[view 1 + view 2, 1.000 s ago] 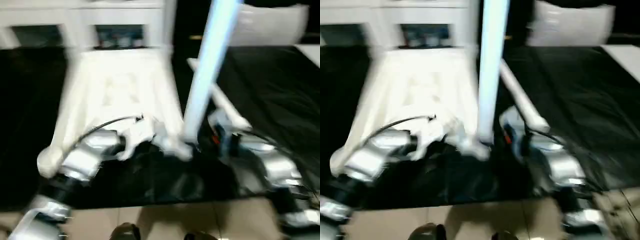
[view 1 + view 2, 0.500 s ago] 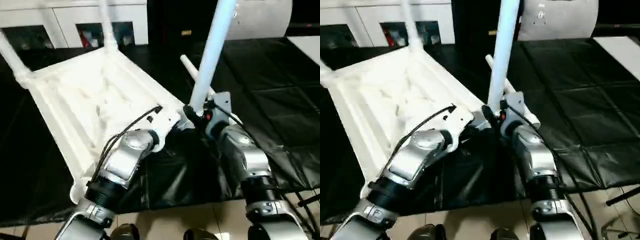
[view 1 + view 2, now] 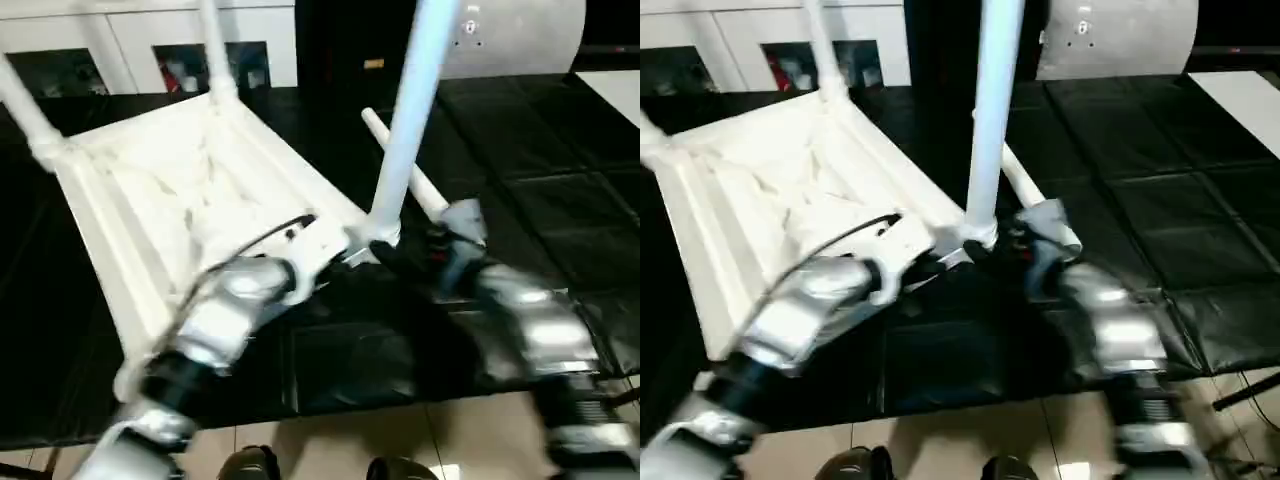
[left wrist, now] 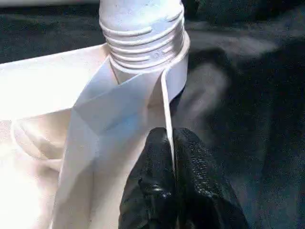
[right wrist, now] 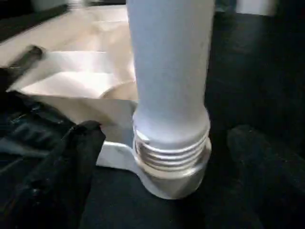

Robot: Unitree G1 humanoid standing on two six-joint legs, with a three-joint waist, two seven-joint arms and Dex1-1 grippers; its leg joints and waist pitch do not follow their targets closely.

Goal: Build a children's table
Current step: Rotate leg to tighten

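Three legs are standing up from the upturned table (image 3: pixel 190 190) lying on the black surface (image 3: pixel 560 150); a fourth is lying beside it. Left gripper (image 4: pixel 172 143) is pinching the table's rim by the near leg (image 5: pixel 169 71). Right gripper (image 3: pixel 420 262) is sitting beside that leg, fingers spread.

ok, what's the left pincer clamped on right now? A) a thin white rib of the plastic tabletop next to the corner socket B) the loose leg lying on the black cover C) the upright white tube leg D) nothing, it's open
A: in the left wrist view the left pincer has its black fingertips shut on a thin white rib of the plastic tabletop, just beside the corner socket holding the upright white tube leg.
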